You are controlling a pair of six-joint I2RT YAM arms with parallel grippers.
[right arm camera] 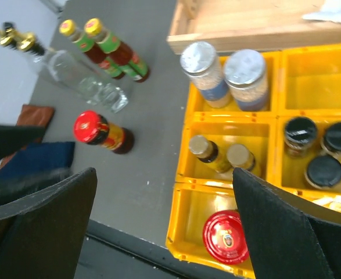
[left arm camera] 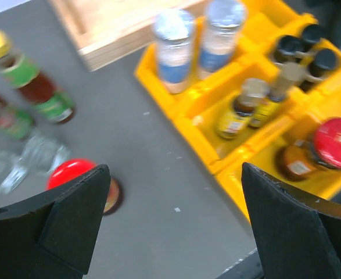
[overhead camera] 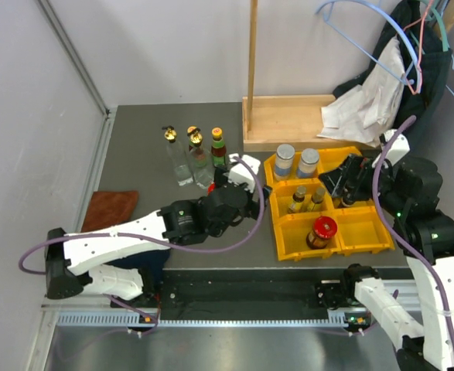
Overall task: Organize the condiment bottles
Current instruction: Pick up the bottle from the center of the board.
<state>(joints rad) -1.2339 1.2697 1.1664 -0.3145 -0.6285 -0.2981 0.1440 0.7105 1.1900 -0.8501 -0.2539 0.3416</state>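
The yellow bin (overhead camera: pixel 282 232) holds two silver-lidded jars (overhead camera: pixel 285 160), two small pale-capped bottles (right arm camera: pixel 208 152), three black-lidded jars (right arm camera: pixel 324 171) and one red-lidded jar (overhead camera: pixel 322 230). On the mat to its left stand clear gold-stoppered bottles (overhead camera: pixel 177 158), yellow-capped green-labelled bottles (right arm camera: pixel 121 49) and another red-lidded jar (right arm camera: pixel 100 132). My left gripper (left arm camera: pixel 173 192) hangs open above the bare mat between that jar (left arm camera: pixel 71 173) and the bin, holding nothing. My right gripper (right arm camera: pixel 164 186) is open and empty, high over the bin's left side.
A wooden tray (overhead camera: pixel 288 120) with an upright post (overhead camera: pixel 252 54) stands behind the bin. A brown cloth (overhead camera: pixel 110 209) lies at the mat's left, with a blue cloth (right arm camera: pixel 36 160) near it. White fabric and hangers (overhead camera: pixel 366 100) crowd the back right.
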